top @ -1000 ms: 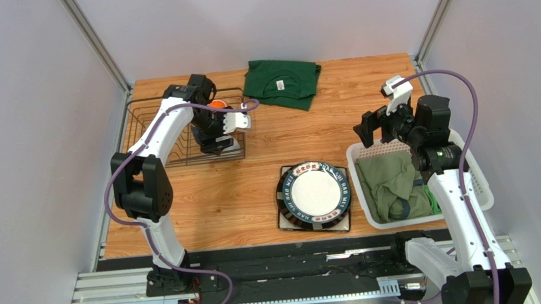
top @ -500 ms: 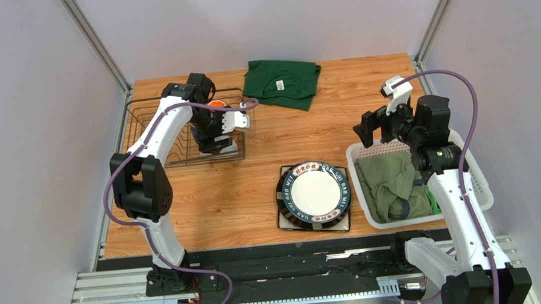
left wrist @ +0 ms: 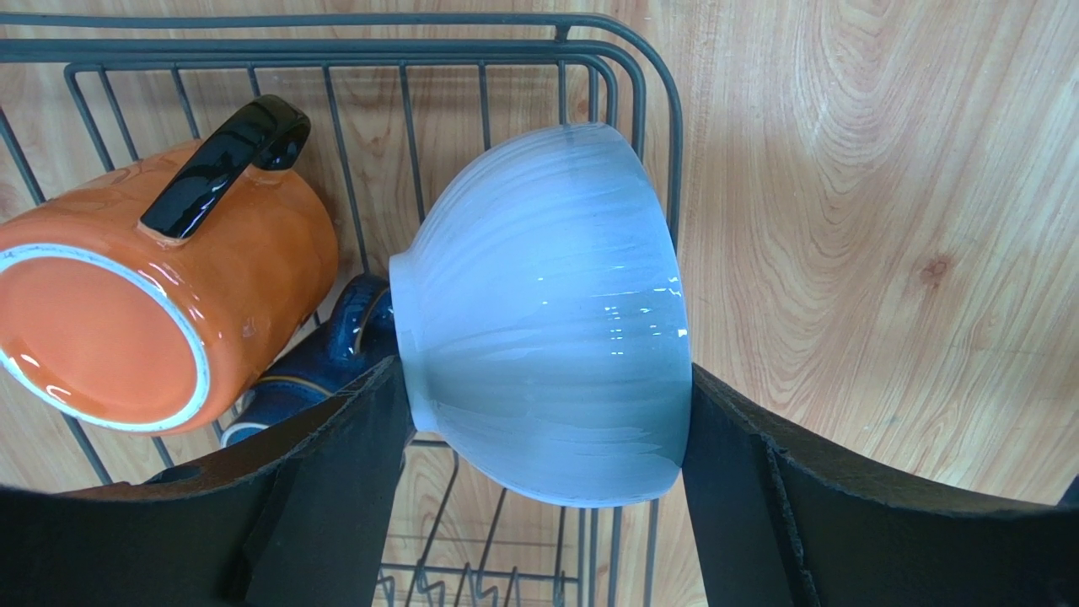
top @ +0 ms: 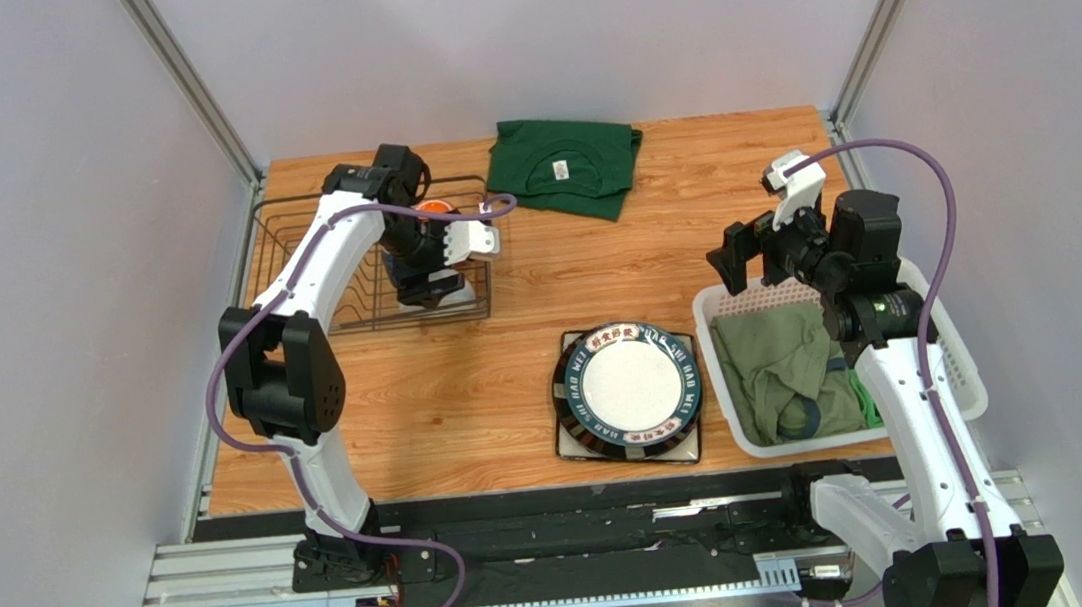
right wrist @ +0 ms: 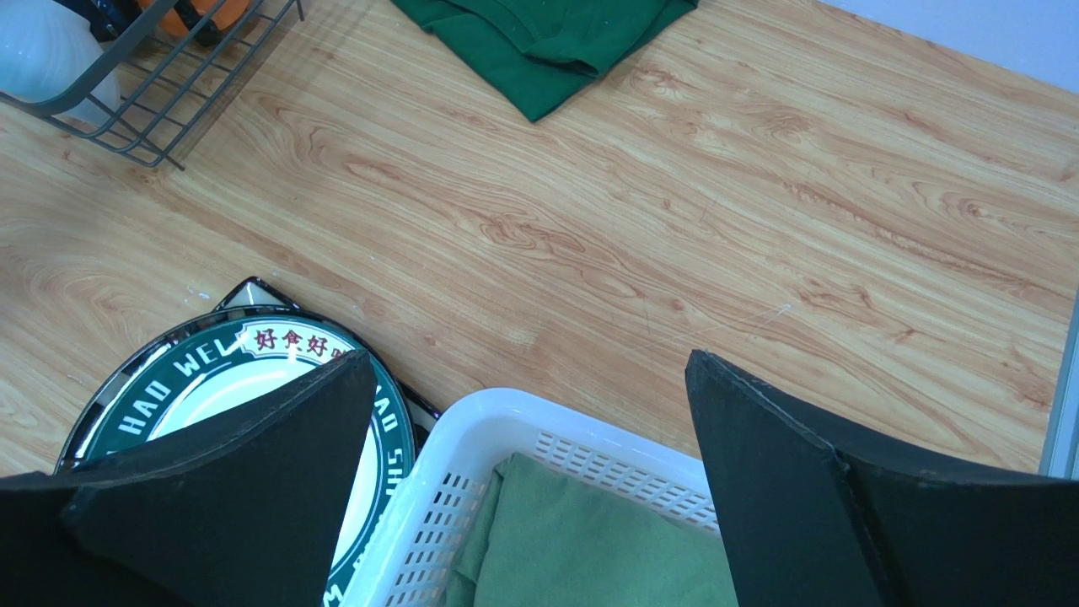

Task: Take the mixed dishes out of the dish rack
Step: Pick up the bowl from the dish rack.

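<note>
Our left gripper (left wrist: 542, 392) pinches the small white bowl (left wrist: 538, 291) by its foot and rim, tipped on its side at the dish rack's (top: 289, 262) right corner; the orange mug (left wrist: 152, 304) and dark blue mug (left wrist: 317, 367) lie inside the rack beside it. The glazed bowl could slip from the pads (the hold looks shallow to us), or catch the rack's rim wire on lifting; the right gripper (right wrist: 526, 367) hangs spread, well away from the rack.
</note>
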